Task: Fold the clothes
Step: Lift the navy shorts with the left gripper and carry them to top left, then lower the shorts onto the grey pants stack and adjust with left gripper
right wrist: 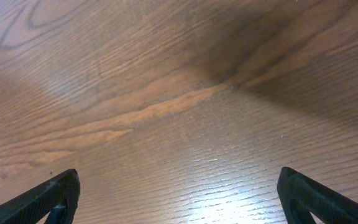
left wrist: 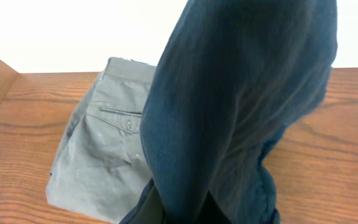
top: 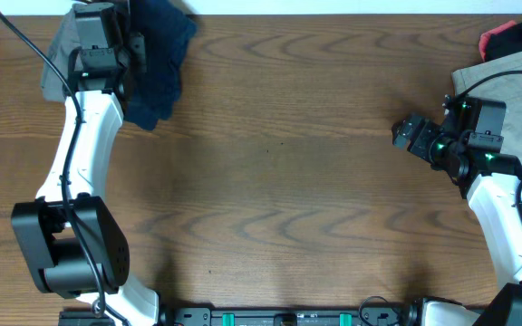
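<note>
- Grey-olive shorts (top: 54, 72), far-left bench (top: 288, 190) corner: flat, back pocket up.
- Left tool (top: 116, 36): clamped on navy shorts (top: 163, 63), which hang bunched over it; fingers hidden by cloth.
- Right tool (top: 412, 136): fingers wide apart, empty, over bare wood.
- Beige shorts (top: 506, 77), right edge; red garment (top: 515, 36) behind.
</note>
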### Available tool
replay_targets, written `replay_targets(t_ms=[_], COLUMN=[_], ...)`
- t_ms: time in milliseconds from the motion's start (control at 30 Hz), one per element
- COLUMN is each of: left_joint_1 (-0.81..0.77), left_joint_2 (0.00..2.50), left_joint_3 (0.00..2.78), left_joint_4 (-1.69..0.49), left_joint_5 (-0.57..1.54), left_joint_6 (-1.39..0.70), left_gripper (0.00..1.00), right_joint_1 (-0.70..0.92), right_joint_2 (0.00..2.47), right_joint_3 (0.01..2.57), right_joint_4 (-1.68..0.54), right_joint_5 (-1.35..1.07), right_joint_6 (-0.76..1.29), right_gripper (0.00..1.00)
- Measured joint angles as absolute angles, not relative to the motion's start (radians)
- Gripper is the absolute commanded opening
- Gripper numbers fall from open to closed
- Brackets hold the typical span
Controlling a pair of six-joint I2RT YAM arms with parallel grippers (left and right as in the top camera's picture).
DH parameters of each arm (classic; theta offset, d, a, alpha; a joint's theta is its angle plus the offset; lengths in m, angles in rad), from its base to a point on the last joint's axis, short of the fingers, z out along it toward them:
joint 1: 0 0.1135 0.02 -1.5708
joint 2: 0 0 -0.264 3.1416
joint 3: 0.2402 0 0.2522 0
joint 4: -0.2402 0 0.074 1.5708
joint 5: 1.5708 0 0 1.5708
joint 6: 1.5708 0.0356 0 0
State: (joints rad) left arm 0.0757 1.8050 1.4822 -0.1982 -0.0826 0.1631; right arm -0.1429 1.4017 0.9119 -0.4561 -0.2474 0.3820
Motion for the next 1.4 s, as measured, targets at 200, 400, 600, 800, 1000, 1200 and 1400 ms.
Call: replay_targets(t_ms=[200, 400, 600, 800, 1000, 1200, 1400], left_joint_1=[0.114, 0.159, 0.197, 0.23, 0.255, 0.287, 0.287], left_joint_2=[1.869, 1.938, 1.998, 2.069, 2.089, 2.089, 2.088], left_joint_3=[1.483, 1.483, 1.483, 1.483, 1.483, 1.492, 1.493], left_joint_4=[-0.138, -0.072, 0.01, 0.08, 0.094, 0.105, 0.068], left_joint_5=[-0.086, -0.097, -0.098, -0.104, -0.108, -0.13, -0.138], left_joint_6=[0.166, 0.166, 0.166, 0.166, 0.174, 0.183, 0.178], left_gripper=[0.06, 0.06, 0.06, 0.06, 0.38, 0.9, 0.95], right_joint_1=[-0.143, -0.143, -0.143, -0.143, -0.143, -0.143, -0.143], right_joint_2=[1.402, 1.402, 1.402, 1.402, 1.402, 1.402, 1.402], right_joint_3=[0.912, 0.912, 0.912, 0.912, 0.912, 0.912, 0.912], right_joint_4=[-0.456, -0.456, -0.456, -0.456, -0.456, -0.456, -0.456], right_joint_5=[-0.247, -0.247, -0.247, -0.247, -0.247, -0.247, -0.247], right_joint_6=[0.382, 0.382, 0.382, 0.382, 0.382, 0.382, 0.382], right_gripper=[0.99, 0.99, 0.99, 0.99, 0.99, 0.99, 0.99])
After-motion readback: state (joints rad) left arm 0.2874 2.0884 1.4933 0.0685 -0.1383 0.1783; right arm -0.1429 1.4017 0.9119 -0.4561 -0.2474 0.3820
